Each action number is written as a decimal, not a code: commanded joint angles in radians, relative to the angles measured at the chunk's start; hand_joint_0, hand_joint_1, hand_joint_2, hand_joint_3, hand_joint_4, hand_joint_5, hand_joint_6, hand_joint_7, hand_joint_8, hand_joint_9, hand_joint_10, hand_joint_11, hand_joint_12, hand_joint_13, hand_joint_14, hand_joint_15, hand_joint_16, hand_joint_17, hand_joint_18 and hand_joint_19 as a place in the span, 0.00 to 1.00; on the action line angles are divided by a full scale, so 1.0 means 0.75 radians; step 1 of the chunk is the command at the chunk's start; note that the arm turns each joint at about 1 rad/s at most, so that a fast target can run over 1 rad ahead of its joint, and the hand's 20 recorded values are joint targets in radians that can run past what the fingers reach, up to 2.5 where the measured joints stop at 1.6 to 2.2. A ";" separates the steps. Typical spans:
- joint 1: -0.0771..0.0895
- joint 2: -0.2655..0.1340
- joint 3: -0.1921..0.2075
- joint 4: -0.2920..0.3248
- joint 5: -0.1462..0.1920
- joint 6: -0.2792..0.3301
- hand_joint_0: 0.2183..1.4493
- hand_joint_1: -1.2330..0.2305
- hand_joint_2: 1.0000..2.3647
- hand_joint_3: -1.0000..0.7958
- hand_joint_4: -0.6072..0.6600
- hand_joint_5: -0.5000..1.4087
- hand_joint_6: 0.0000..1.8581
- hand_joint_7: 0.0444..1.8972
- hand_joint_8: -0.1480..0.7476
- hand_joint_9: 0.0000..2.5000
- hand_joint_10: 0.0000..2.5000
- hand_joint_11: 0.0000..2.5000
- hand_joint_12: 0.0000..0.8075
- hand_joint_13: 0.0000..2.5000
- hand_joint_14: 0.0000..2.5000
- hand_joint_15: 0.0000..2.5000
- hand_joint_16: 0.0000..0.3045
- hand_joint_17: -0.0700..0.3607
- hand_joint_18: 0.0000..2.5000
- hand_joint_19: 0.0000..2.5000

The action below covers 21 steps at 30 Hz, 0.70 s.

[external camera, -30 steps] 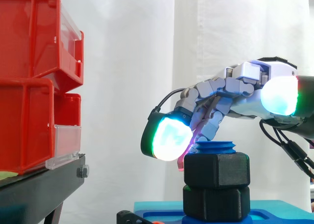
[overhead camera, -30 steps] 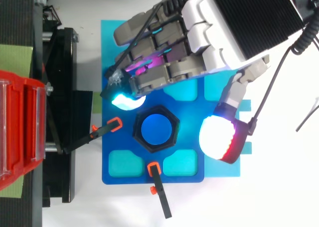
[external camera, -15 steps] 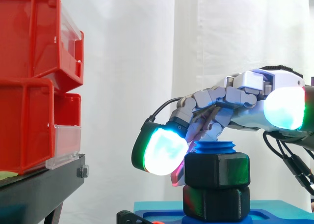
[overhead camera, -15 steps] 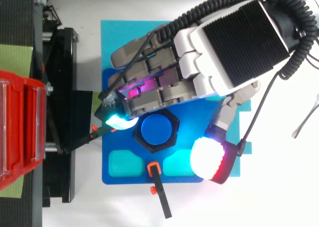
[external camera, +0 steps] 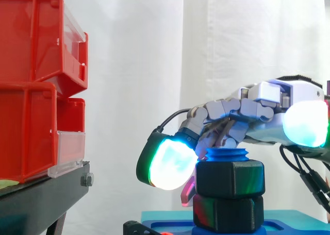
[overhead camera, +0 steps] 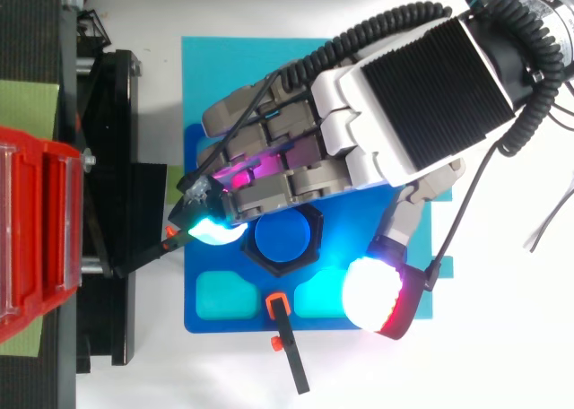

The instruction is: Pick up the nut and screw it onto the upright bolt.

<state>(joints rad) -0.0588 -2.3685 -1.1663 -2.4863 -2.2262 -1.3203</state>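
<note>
Since a second ago the hand [overhead camera: 359, 149] has swung round the blue threaded plastic bolt [external camera: 226, 154] and dropped lower. The black hexagonal plastic nut [external camera: 229, 179] sits round the upright bolt at the middle of the dark blue base plate [overhead camera: 229, 325] (bolt tip showing above it), directly over a second black nut [external camera: 228, 212]. The hand is spread and pinches nothing. Its bent fingers lie along the nut's side, with one glowing pad [external camera: 167, 165] at the plate's left edge. The thumb pad [overhead camera: 375, 294] stands apart from the nut, over the plate's bottom right corner.
</note>
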 commanded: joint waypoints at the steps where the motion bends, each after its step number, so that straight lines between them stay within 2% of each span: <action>1: 0.001 0.000 -0.034 0.047 0.005 0.001 0.18 0.81 0.00 0.28 0.68 0.22 0.27 0.41 0.49 0.39 0.00 0.00 0.34 0.28 0.00 0.00 0.12 0.35 0.23 0.05; 8: 0.001 0.000 -0.038 0.047 0.005 0.001 0.18 0.80 0.00 0.28 0.69 0.22 0.27 0.44 0.49 0.39 0.00 0.00 0.34 0.29 0.00 0.00 0.12 0.35 0.23 0.05; 21: -0.026 0.000 -0.040 0.026 -0.014 -0.001 0.19 0.78 0.00 0.28 0.70 0.24 0.27 0.55 0.50 0.40 0.00 0.01 0.34 0.30 0.00 0.00 0.11 0.34 0.24 0.05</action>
<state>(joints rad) -0.0711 -2.3684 -1.1961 -2.4652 -2.2304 -1.3197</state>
